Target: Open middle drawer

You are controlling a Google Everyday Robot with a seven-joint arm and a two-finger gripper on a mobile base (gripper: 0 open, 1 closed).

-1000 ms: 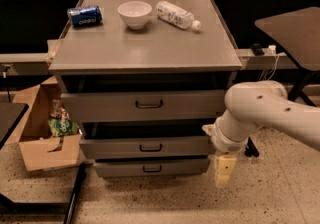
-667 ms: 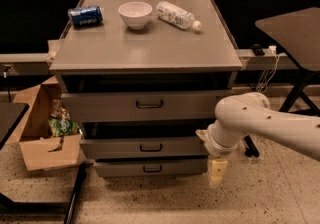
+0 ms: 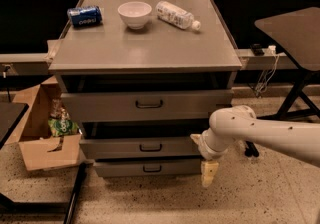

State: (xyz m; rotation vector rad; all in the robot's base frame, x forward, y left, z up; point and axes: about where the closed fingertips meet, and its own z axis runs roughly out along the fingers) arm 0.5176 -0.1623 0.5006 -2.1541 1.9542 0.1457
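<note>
A grey metal cabinet [image 3: 145,53] has three drawers. The middle drawer [image 3: 142,147] has a medium-height front and a small dark bar handle [image 3: 150,147]; it sits a little forward of the cabinet face. The top drawer [image 3: 145,104] has the tallest front, the bottom drawer [image 3: 147,168] the slimmest. My gripper [image 3: 209,173] hangs from the white arm [image 3: 260,135], pointing down, just right of the middle and bottom drawer fronts, apart from the handle.
On the cabinet top lie a blue can [image 3: 84,15], a white bowl [image 3: 134,14] and a plastic bottle [image 3: 177,15]. An open cardboard box [image 3: 45,138] stands on the floor at left. A dark table [image 3: 295,28] with legs stands at right.
The arm and gripper have moved left toward the drawer fronts, and much lower. The drawers have not visibly moved.
</note>
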